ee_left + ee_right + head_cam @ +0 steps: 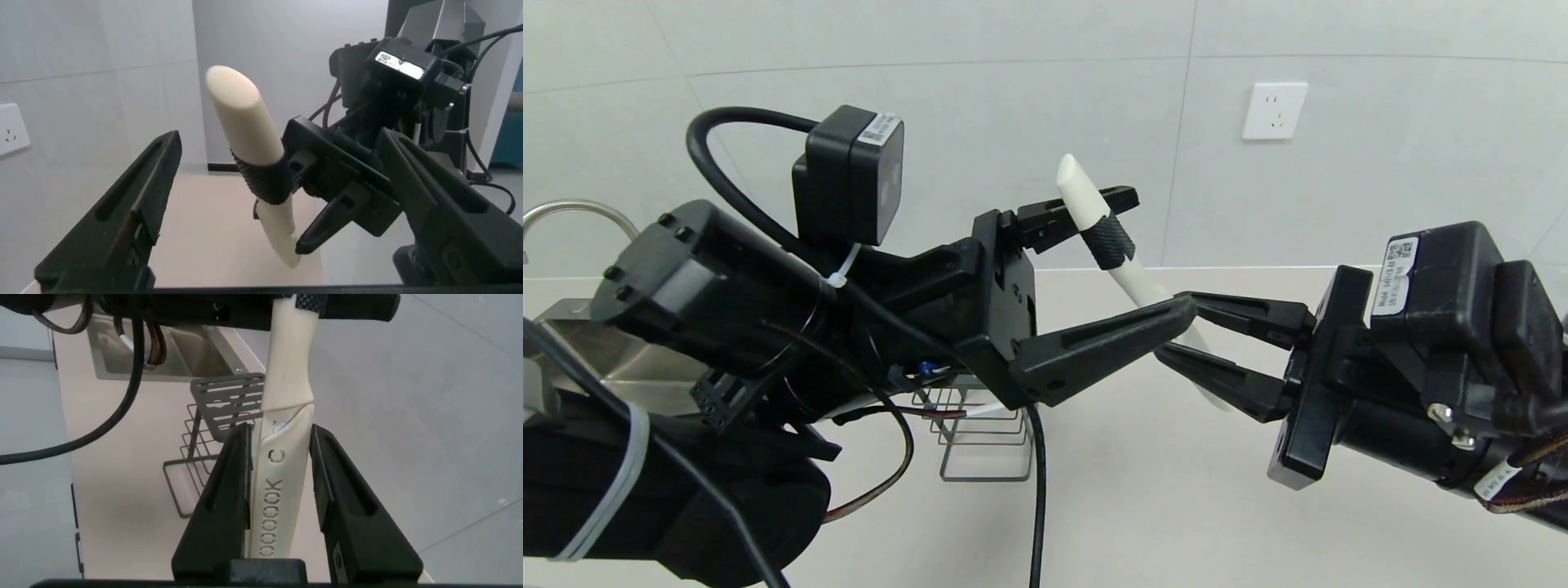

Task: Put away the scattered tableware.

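gripped white utensil by its end in right gripper, left gripper agape around it; judged light, stiff, slick; best taken at knurled band.

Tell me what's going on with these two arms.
The right tool is shut on the lower part of a white utensil with a black knurled band, holding it tilted above the counter. The left tool is open, its fingers spread to either side of the utensil's upper part. It looks like a handover between arms. A wire rack stands on the counter below, near the sink.
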Controlling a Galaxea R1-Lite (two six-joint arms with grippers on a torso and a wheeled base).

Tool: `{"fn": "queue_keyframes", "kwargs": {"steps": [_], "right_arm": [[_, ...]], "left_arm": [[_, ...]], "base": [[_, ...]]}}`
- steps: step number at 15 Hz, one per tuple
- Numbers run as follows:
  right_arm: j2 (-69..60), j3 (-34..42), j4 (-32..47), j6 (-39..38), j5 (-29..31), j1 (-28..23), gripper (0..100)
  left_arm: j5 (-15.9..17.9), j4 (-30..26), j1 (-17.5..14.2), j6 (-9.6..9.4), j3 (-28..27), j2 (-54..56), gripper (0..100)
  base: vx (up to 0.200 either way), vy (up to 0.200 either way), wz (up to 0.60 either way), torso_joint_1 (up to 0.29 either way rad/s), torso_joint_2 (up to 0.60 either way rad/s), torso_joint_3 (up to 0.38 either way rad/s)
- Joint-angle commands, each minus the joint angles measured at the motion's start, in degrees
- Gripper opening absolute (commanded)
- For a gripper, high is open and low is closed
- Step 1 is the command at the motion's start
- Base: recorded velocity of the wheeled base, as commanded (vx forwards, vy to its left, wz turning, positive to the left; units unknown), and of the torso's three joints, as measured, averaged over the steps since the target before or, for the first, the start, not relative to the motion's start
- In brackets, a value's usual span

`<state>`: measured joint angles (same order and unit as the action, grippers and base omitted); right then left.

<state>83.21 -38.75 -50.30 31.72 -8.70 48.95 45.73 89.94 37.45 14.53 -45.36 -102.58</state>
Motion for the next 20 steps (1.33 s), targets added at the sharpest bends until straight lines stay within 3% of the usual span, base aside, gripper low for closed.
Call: {"fn": "queue_keyframes", "kwargs": {"steps": [1, 7, 8, 14, 15, 19, 20], "right_arm": [[0.3, -0.1, -0.3, 0.0, 0.0, 0.0, 0], [0.7, -0.2, -0.4, 0.0, 0.2, 0.0, 0], [0.7, -0.2, -0.4, 0.0, 0.2, 0.0, 0], [0.7, -1.1, -0.9, 0.1, 1.6, 0.1, 0], [0.7, -0.9, -0.9, 0.1, 1.8, 0.3, 100], [0.9, 0.9, -1.0, 0.0, 2.6, 0.4, 100], [0.8, 1.0, -1.0, 0.0, 2.7, 0.4, 100]], "left_arm": [[0.0, 0.1, 0.0, -0.03, 0.1, 0.2, 100], [0.0, 0.1, 0.0, -0.12, 0.3, 0.3, 100], [0.0, 0.1, 0.0, -0.03, 0.3, 0.3, 0], [0.0, 0.1, 0.0, -0.12, 0.3, 0.5, 0], [-0.1, 0.1, 0.0, -0.12, 0.3, 0.5, 0], [-2.7, 0.1, 0.0, -0.12, 0.2, 0.4, 0], [-4.7, 0.1, -0.1, -0.21, 0.0, 0.3, 0]], "base": [[0.000, 0.000, 0.00, 0.000, 0.00, 0.000], [0.000, 0.000, 0.00, 0.000, 0.00, 0.000], [0.000, 0.000, 0.00, 0.000, 0.00, 0.000], [0.000, 0.000, 0.00, 0.000, 0.00, 0.000], [0.000, 0.000, 0.00, 0.000, 0.00, 0.000], [0.000, 0.000, 0.00, 0.000, 0.00, 0.000], [0.000, 0.000, 0.00, 0.000, 0.00, 0.000]]}}
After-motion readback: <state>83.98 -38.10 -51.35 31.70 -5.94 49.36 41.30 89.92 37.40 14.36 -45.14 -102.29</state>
